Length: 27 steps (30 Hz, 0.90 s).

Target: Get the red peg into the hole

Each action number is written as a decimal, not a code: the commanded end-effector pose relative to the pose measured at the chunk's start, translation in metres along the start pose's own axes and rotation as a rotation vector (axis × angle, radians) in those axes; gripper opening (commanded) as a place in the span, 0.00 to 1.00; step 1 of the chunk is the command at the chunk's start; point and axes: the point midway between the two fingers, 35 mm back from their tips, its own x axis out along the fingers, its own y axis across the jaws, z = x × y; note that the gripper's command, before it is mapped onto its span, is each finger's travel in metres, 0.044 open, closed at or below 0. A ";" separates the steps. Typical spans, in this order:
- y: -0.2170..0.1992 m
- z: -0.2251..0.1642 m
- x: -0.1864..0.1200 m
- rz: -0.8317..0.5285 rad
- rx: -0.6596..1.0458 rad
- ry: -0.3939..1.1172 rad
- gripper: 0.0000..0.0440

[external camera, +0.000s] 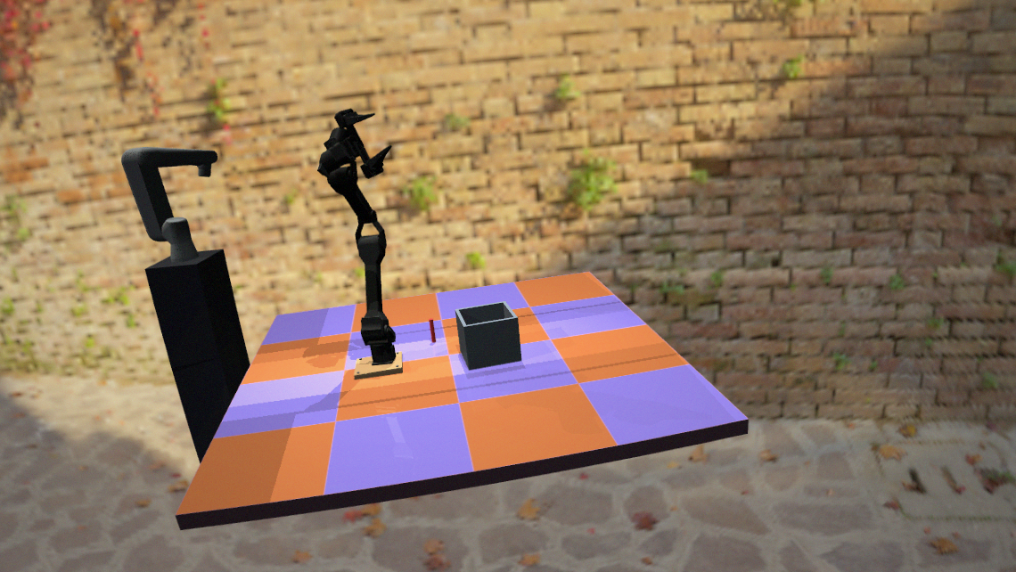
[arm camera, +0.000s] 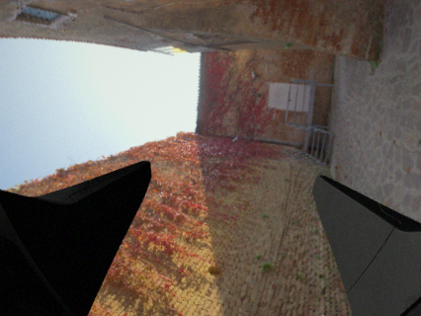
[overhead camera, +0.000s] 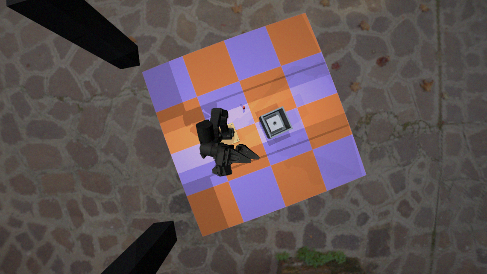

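And there's the red peg (overhead camera: 243,107) (external camera: 432,330), standing upright on the checkered table (overhead camera: 252,193) (external camera: 397,454), well short of any hole, its narrow end up where a pair of fingers could come down around it. Just beyond it sits the open box (overhead camera: 290,123) (external camera: 490,340), mouth to the sky, so the only way in is from above, and from overhead we can see the pale plate (overhead camera: 280,126) on its floor with the dark hole (overhead camera: 274,122) at the middle. That hole is small against the plate, so the peg will likely need to go in straight. On the other side, the arm's base plate (overhead camera: 237,139) (external camera: 365,371) keeps peg and box both near, probably well within reach. But look up! The gripper (overhead camera: 255,159) (external camera: 382,130) (arm camera: 233,177) is high over the table, claw spread wide, nothing between the fingers, aimed out sideways; the wrist view gets wall, sky and paving, no peg at all. The pick is still to be made, I'd say: the wrist must tip down, come over the peg and descend gently, because a sideways brush could topple it.
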 end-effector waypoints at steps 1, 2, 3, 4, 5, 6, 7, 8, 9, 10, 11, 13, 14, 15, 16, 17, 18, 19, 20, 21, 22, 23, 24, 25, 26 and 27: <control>-0.011 0.016 0.011 0.005 0.105 0.020 1.00; -0.013 0.018 0.014 0.006 0.128 0.025 1.00; -0.016 0.020 0.017 0.006 0.150 0.030 1.00; -0.018 0.021 0.019 0.006 0.172 0.035 1.00; -0.021 0.023 0.022 0.005 0.193 0.039 1.00; -0.024 0.024 0.025 0.004 0.215 0.043 1.00; -0.027 0.025 0.027 0.003 0.236 0.047 1.00; -0.030 0.026 0.030 0.001 0.256 0.051 1.00; -0.033 0.027 0.033 -0.002 0.277 0.054 1.00; -0.036 0.028 0.035 -0.004 0.297 0.057 1.00; -0.039 0.028 0.038 -0.007 0.316 0.060 1.00; -0.046 0.029 0.043 -0.015 0.355 0.066 1.00; -0.049 0.029 0.046 -0.019 0.374 0.068 1.00; -0.052 0.029 0.048 -0.023 0.393 0.070 1.00; -0.056 0.029 0.051 -0.028 0.412 0.072 1.00; -0.059 0.029 0.053 -0.034 0.430 0.074 1.00; -0.063 0.029 0.056 -0.039 0.448 0.076 1.00; -0.066 0.028 0.058 -0.045 0.466 0.077 1.00; -0.070 0.028 0.060 -0.051 0.483 0.079 1.00; -0.073 0.027 0.063 -0.057 0.501 0.080 1.00; -0.077 0.026 0.065 -0.064 0.518 0.082 1.00; -0.081 0.025 0.067 -0.071 0.534 0.083 1.00; -0.084 0.024 0.069 -0.078 0.550 0.084 1.00; -0.088 0.023 0.071 -0.086 0.567 0.086 1.00; -0.092 0.022 0.073 -0.094 0.582 0.087 1.00; -0.096 0.021 0.075 -0.102 0.598 0.088 1.00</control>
